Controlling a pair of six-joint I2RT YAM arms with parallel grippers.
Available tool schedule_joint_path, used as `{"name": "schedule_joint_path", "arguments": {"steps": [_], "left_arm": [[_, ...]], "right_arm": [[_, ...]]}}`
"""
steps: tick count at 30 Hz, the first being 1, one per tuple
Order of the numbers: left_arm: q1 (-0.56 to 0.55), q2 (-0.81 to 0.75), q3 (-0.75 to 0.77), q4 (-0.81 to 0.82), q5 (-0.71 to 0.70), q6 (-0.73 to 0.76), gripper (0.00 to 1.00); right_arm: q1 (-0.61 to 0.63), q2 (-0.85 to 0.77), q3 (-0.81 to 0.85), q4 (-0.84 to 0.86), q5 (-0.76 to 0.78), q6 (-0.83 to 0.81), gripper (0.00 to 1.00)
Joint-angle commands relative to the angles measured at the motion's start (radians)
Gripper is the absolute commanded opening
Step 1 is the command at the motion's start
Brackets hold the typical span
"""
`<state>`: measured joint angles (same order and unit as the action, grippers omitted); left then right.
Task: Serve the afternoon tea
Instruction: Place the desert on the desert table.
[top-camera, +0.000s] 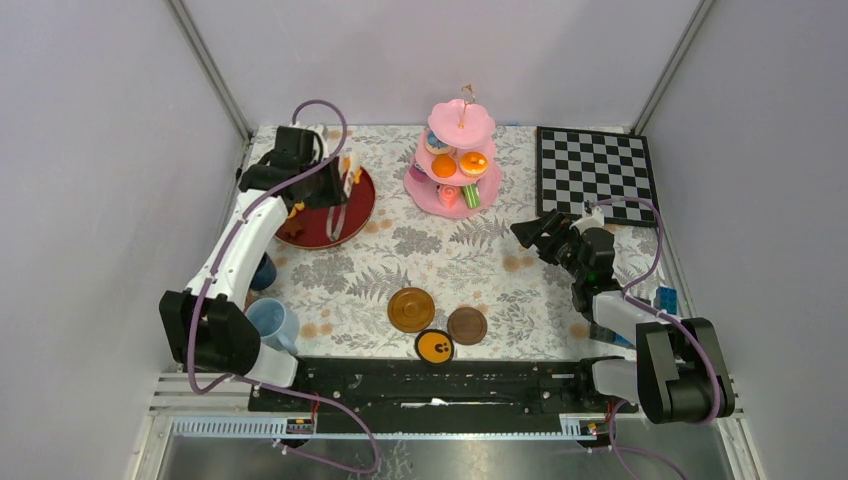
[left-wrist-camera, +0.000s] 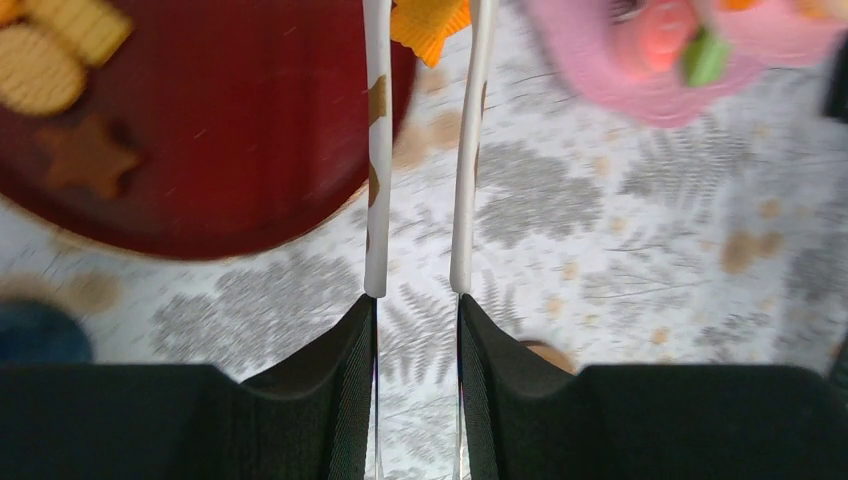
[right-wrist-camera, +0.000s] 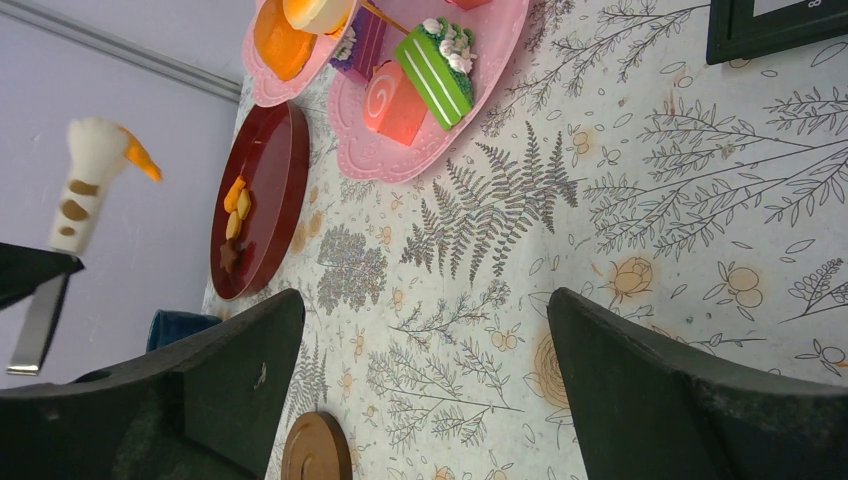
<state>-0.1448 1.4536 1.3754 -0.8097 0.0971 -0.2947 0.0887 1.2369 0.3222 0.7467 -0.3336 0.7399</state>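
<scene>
As spotted tongs (left-wrist-camera: 377, 150) pinch orange pastry (left-wrist-camera: 430, 25), pink scalloped three-tier stand (top-camera: 445, 125).

Cloth-covered tabletop (top-camera: 470, 255): pale fabric, grey fern print, tan flowers.
Far centre: pink three-tier cake stand (top-camera: 425, 190), upright, bottom tier resting on the cloth.
Far left: dark red round tray (top-camera: 312, 232), near the stand, not touching it.
Far right corner: black-and-white chessboard (top-camera: 595, 172), lying flat.
Near centre: three round pieces in a close cluster. Golden-brown saucer (top-camera: 411, 309); darker brown saucer (top-camera: 466, 325) to its right; black-rimmed orange disc (top-camera: 435, 346) just in front, between the two.
Near left: light-blue cup (top-camera: 272, 322); dark-blue cup (top-camera: 264, 270) behind it, partly hidden.
Right edge: blue blocks (top-camera: 665, 298), mostly hidden.
</scene>
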Motion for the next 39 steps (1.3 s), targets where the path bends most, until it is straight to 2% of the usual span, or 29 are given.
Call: {"name": "schedule_joint_path", "arguments": {"steps": [1, 7, 16, 25, 39], "left_arm": [[-0.091, -0.004, 0.125, 0.151, 0.101, -0.083, 0.15], [-0.179, 0.069, 0.254, 0.301, 0.17, -0.161, 0.15], [-0.261, 0.265, 0.482, 0.326, 0.169, -0.18, 0.16], [-0.285, 0.415, 0.589, 0.373, 0.175, -0.222, 0.17], [-0.285, 0.474, 0.624, 0.366, 0.168, -0.238, 0.29]], "right_arm": [[-0.006, -0.016, -0.007, 0.039, 0.01, -0.005, 0.98], [-0.006, -0.014, -0.007, 0.039, 0.013, -0.006, 0.98], [-0.006, -0.016, -0.009, 0.04, 0.01, -0.006, 0.98], [-0.006, -0.009, -0.01, 0.049, 0.007, -0.001, 0.98], [-0.006, -0.002, -0.012, 0.059, 0.0, 0.006, 0.98]]}}
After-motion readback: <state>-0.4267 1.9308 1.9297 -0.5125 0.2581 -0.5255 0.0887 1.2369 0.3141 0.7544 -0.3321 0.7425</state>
